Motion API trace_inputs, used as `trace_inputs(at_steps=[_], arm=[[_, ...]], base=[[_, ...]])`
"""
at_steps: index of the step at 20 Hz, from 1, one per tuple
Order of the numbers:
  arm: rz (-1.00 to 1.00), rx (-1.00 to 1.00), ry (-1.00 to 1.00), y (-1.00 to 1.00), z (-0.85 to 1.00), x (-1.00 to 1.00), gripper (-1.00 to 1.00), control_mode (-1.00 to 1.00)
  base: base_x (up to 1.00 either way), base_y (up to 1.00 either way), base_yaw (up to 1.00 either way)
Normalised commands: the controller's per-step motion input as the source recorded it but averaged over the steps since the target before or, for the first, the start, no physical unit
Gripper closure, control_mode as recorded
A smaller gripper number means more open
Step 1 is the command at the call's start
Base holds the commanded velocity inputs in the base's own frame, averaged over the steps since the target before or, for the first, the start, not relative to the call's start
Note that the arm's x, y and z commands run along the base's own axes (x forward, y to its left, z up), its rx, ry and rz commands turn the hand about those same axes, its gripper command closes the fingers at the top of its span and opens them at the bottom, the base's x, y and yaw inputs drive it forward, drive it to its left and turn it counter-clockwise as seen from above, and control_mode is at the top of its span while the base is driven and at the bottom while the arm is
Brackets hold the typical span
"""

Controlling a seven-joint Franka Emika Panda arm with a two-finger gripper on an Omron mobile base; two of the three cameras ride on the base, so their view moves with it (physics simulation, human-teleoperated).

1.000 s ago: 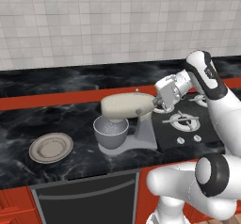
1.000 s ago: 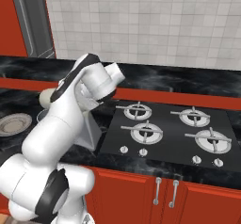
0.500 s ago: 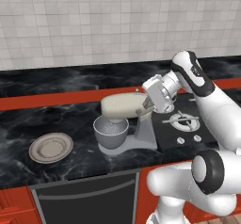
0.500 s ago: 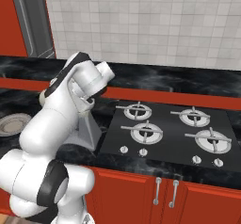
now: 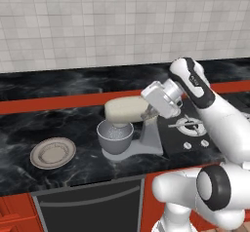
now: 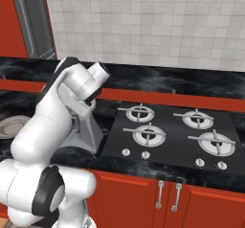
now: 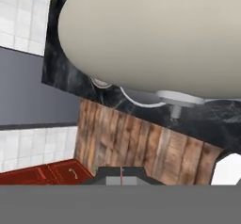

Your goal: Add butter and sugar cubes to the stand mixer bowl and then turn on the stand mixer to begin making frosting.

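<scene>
The stand mixer (image 5: pixel 126 110) stands on the black counter, its cream head lowered over the grey stand mixer bowl (image 5: pixel 115 137). My gripper (image 5: pixel 148 112) is shut at the rear right end of the head, by the grey column, with nothing between its fingers. In the hand view the shut gripper (image 7: pixel 121 174) points at the cream head (image 7: pixel 155 35) from very close. My arm covers most of the mixer in the right base view, where its grey column (image 6: pixel 87 132) shows. The butter and sugar cubes are hidden from view.
A flat grey plate (image 5: pixel 52 153) lies on the counter left of the mixer. The gas hob (image 6: pixel 172 136) sits right of the mixer. A tiled wall runs behind the counter, and a grey fridge (image 6: pixel 28 21) stands at the far left.
My arm has swung left, carrying the shut gripper from over the hob's edge to the rear end of the mixer head. The mixer, bowl and plate have not moved.
</scene>
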Motion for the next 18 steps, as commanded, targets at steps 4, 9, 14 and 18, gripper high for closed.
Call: trace_inputs(at_steps=[4, 9, 14, 18], arm=[[-0.12, -0.11, 0.00, 0.05, -0.14, 0.07, 1.00, -1.00], [-0.09, -0.05, 0.00, 0.11, -0.02, 0.28, 1.00, -1.00], [-0.10, -0.07, 0.00, 0.02, -0.18, 0.44, 1.00, -1.00], [-0.10, -0.09, 0.02, 0.00, -0.31, 0.31, 1.00, -1.00]], base=[[0.00, 0.00, 0.00], [0.00, 0.00, 0.00], [0.00, 0.00, 0.00], [0.00, 0.00, 0.00]])
